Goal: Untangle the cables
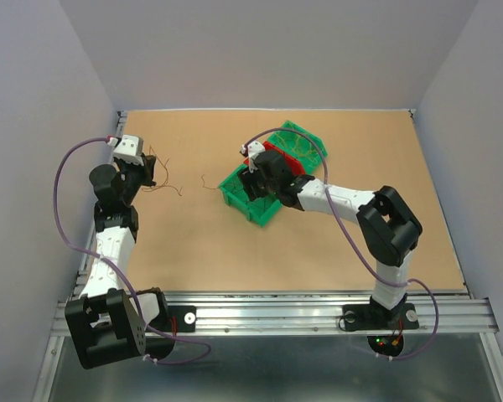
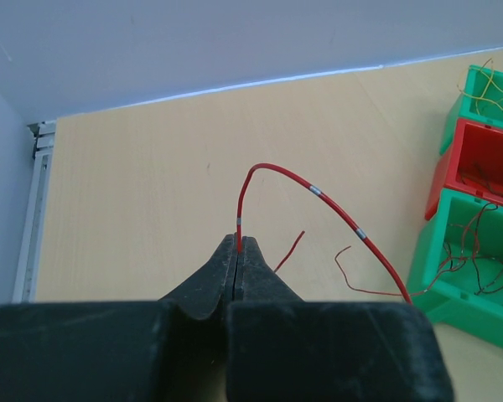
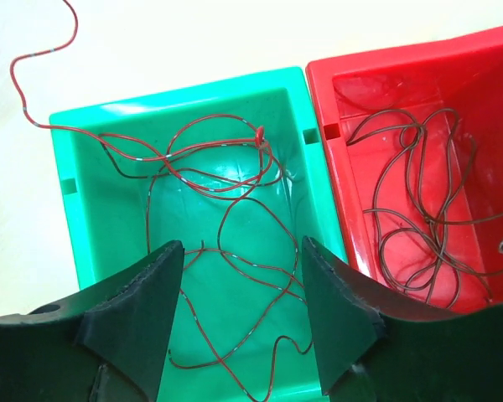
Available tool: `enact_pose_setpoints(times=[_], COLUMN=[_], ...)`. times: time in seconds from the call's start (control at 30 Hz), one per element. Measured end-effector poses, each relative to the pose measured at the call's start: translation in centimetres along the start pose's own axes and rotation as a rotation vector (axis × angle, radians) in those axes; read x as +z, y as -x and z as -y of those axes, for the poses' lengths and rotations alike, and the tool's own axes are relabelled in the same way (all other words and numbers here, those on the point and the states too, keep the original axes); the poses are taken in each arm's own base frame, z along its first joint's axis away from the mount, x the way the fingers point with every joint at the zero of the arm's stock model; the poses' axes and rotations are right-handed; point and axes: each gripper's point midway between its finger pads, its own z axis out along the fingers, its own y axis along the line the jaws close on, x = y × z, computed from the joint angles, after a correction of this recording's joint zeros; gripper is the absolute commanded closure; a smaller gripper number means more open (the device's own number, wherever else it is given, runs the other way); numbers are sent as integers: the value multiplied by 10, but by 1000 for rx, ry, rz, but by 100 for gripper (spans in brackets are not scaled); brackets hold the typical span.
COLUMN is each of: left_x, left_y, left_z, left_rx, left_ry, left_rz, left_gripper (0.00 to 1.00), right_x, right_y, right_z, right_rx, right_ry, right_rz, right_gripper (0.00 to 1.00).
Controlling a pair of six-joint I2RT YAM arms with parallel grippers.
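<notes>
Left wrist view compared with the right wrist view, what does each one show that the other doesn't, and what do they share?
Only left wrist: the left pincer shut on a banded red cable, plus a far green bin of yellowish wires. Only right wrist: the right pincer open over the tangle in the near green bin. Both: that green bin and the red bin.

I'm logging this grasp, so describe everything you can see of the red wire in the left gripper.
The red wire is hair-thin and flexible, red-coated with small pale bands. The left gripper is shut on its near end. From there it rises, arches rightward and slopes down toward the green bin; its far end is hidden behind the gripper body.
</notes>
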Motion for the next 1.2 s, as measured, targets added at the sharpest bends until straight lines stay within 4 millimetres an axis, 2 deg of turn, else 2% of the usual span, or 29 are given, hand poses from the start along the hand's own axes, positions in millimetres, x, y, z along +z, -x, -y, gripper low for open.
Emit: enact_pose_setpoints(times=[0.1, 0.23, 0.4, 0.5, 0.57, 0.7, 0.77, 0.9, 1.07, 1.2], left_x=[0, 0, -1, -1, -1, -2, -2, -2, -2, -2], left_y=[0, 0, 0, 0, 0, -1, 0, 0, -1, -1], left_z=[-2, -6, -12, -16, -18, -20, -21, -22, -22, -22], left_rx=[1, 2, 2, 1, 1, -6, -6, -9, -9, -9], left_ry=[8, 34, 71, 90, 101, 116, 118, 123, 126, 126], left_rz=[0, -1, -2, -3, -4, -9, -8, -11, -11, -11], left_gripper=[100, 100, 100, 100, 100, 100, 100, 100, 100, 100], right_x=[-3, -6, -9, -13, -14, -10, -6, 10, 35, 49], right_y=[4, 8, 11, 26, 44, 65, 66, 50, 46, 33], right_z=[-1, -8, -31, -49, -59, -72, -76, -87, -98, -107], right_rx=[-17, -68, -187, -278, -339, -466, -522, -645, -761, -831], right_ry=[12, 51, 101, 134, 153, 171, 181, 235, 236, 235], right_rz=[10, 19, 31, 69, 113, 164, 164, 115, 105, 77], right_gripper=[23, 20, 20, 19, 19, 21, 23, 24, 25, 27])
